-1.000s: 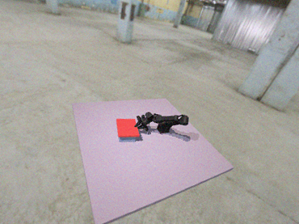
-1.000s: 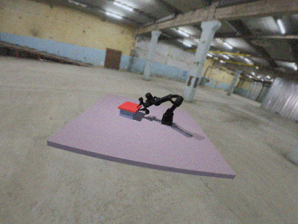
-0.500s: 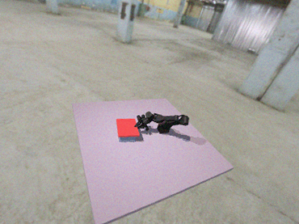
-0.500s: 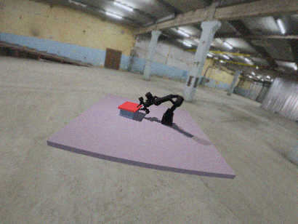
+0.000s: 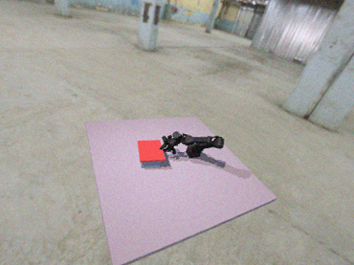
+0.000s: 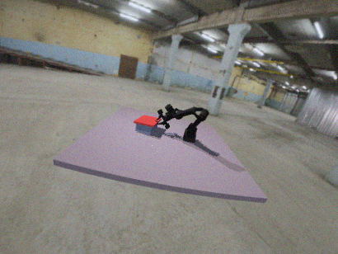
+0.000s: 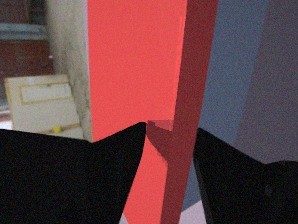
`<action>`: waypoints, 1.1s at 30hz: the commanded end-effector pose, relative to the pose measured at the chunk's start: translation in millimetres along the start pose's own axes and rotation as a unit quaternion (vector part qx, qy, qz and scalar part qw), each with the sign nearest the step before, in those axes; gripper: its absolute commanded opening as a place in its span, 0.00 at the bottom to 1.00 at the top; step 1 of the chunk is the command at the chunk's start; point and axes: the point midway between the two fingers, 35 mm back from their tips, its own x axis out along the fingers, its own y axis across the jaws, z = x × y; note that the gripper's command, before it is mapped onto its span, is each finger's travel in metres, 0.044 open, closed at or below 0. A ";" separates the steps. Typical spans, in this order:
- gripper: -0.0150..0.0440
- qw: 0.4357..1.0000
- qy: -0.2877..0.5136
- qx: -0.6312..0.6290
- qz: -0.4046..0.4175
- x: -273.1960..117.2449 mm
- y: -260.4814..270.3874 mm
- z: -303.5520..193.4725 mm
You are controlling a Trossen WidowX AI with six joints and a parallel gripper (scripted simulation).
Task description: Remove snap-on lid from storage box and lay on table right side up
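The red lid (image 5: pixel 151 151) (image 6: pixel 146 120) (image 7: pixel 135 60) lies over the top of the blue-grey storage box (image 5: pixel 151 164) (image 6: pixel 145 129) (image 7: pixel 230 60), right side up. Whether a small gap or slight tilt parts it from the box rim is too small to tell. The box stands on the table. My gripper (image 5: pixel 162 150) (image 6: pixel 158 122) (image 7: pixel 169 131) is shut on the lid's edge nearest the arm base. In the wrist view one finger is over the lid's top face and the other is under its rim, beside the box wall. The inside of the box is hidden.
The pink table (image 5: pixel 166 214) (image 6: pixel 124 158) carries the box and the arm. The black arm base (image 5: pixel 194 151) (image 6: pixel 190 134) stands to the right of the box in the top and exterior views. The arm casts a long shadow on the table.
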 end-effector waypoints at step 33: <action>0.25 1.000 0.000 0.000 0.002 0.1 3.5 0.1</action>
